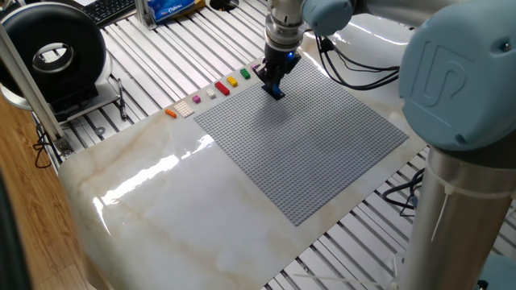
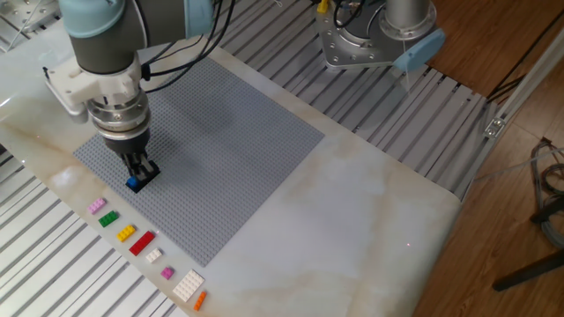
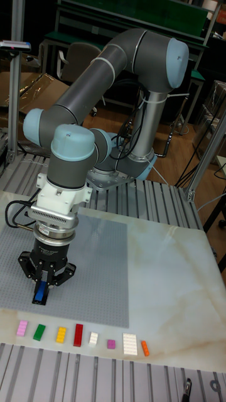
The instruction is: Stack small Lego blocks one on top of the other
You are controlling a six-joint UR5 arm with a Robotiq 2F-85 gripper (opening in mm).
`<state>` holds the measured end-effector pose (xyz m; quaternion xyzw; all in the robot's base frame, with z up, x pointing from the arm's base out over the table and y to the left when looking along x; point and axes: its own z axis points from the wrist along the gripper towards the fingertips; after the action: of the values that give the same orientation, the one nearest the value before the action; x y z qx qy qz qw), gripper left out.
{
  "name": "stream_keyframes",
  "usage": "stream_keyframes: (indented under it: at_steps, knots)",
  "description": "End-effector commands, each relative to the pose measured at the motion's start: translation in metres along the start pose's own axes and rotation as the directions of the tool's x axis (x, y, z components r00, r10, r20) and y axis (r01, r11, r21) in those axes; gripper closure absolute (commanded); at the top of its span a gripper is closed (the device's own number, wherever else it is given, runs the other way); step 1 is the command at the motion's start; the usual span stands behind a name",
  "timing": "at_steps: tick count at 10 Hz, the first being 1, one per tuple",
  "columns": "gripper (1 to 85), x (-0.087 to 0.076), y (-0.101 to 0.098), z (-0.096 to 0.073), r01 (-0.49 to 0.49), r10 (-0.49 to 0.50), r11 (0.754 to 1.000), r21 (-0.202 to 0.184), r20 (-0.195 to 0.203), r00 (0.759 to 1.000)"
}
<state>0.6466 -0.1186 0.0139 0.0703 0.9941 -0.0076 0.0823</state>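
The blue block (image 2: 133, 183) sits pinched between the gripper (image 2: 137, 173) fingers, directly over the black block (image 2: 147, 171) at the baseplate's (image 2: 220, 141) 8 o'clock edge in the other fixed view. The black block's long axis runs roughly 2 to 8 o'clock there; the blue block is too small to judge its long axis. In the tall fixed view the blue block (image 3: 41, 293) hangs upright between the 2 narrow fingers, which are closed tight on it. Whether blue already touches black cannot be told.

The pink-purple block (image 2: 96, 205) lies on the marble tabletop (image 2: 352, 202) at the near end of a row of spare bricks: green (image 2: 107, 218), yellow (image 2: 126, 233), red (image 2: 141, 243), small white (image 2: 153, 255), small purple (image 2: 167, 274), larger white (image 2: 188, 285) and orange (image 2: 199, 300).

The baseplate is flat, grey and finely studded; the tabletop is glossy, pale with tan veining; beyond it runs ribbed aluminium framing (image 1: 161, 48).
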Motion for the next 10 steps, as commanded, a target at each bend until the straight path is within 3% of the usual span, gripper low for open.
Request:
stream_keyframes:
  at_steps: [1, 10]
  knots:
    - [84.7, 0.0009, 0.0017, -0.0002, 0.005, -0.005, 1.0, -0.009, 0.007, 1.0]
    - [84.7, -0.0021, 0.0032, 0.0043, 0.025, -0.024, 0.999, -0.021, 0.018, 1.0]
